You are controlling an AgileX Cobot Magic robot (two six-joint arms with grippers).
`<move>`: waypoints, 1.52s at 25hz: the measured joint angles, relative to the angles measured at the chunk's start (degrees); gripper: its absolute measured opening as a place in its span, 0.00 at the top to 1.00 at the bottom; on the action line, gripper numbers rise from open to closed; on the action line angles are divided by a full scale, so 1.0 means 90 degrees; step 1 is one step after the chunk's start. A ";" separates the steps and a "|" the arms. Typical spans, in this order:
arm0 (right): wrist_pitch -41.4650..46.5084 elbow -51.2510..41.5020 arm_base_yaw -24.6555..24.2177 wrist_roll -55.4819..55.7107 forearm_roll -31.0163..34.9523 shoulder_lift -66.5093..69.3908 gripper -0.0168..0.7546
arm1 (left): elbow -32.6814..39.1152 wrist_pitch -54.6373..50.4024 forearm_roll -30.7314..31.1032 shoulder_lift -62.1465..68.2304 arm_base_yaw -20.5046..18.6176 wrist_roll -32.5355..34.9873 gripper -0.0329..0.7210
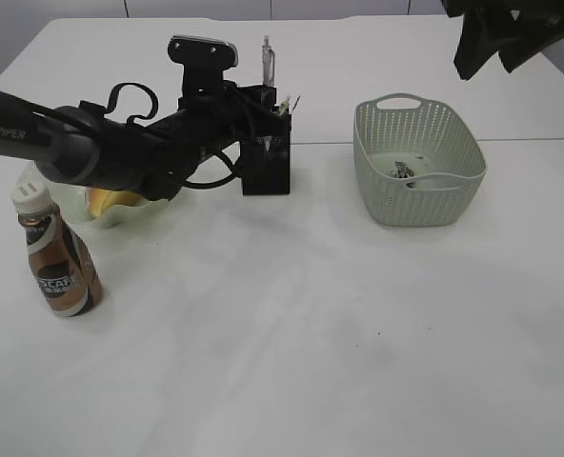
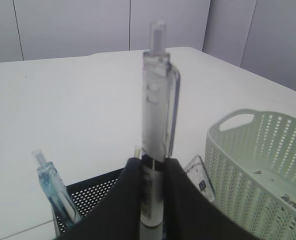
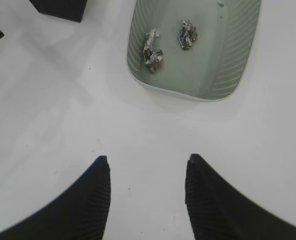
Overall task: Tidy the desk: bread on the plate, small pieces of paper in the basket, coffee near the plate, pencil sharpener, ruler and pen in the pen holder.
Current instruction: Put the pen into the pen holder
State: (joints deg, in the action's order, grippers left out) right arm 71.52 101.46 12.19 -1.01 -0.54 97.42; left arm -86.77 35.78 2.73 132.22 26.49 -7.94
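My left gripper (image 2: 153, 162) is shut on a clear-white pen (image 2: 158, 100), held upright over the black mesh pen holder (image 2: 88, 195); the pen's lower end is hidden behind the fingers. A clear ruler (image 2: 200, 175) leans in the holder's right side, and a translucent blue item (image 2: 55, 187) stands at its left. I cannot make out the pencil sharpener. The bread (image 1: 110, 201) lies on the green plate (image 1: 134, 211), with the coffee (image 1: 58, 257) standing in front of it. Two paper pieces (image 3: 152, 50) lie in the basket (image 3: 238, 65). My right gripper (image 3: 147, 165) hovers open above the desk (image 1: 292, 333).
In the exterior view the left arm (image 1: 120, 148) stretches from the left edge over the plate to the pen holder (image 1: 266, 164). The basket (image 1: 417, 164) stands right of the holder. The right gripper (image 1: 496, 38) hangs high at the back right.
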 joint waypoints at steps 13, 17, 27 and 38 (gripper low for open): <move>0.0000 0.0000 0.0000 0.0000 -0.0005 0.0000 0.51 | 0.0000 -0.0561 0.0000 -0.0454 0.0115 0.0000 0.86; 0.0000 0.0000 0.0000 0.0000 -0.0005 0.0000 0.51 | 0.0000 -0.0655 0.0000 -0.0632 0.0196 0.0000 0.86; 0.0000 0.0000 0.0000 0.0000 -0.0005 0.0000 0.51 | -0.0225 -0.0538 0.0000 -0.0789 0.0184 0.0000 0.86; 0.0000 0.0000 0.0000 0.0000 -0.0005 0.0000 0.51 | -0.0630 -0.0705 -0.0012 -0.0382 -0.0069 0.0003 0.86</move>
State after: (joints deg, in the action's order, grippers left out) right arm 71.52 101.46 12.19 -1.01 -0.58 97.42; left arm -92.45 29.44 2.63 128.78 25.87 -7.91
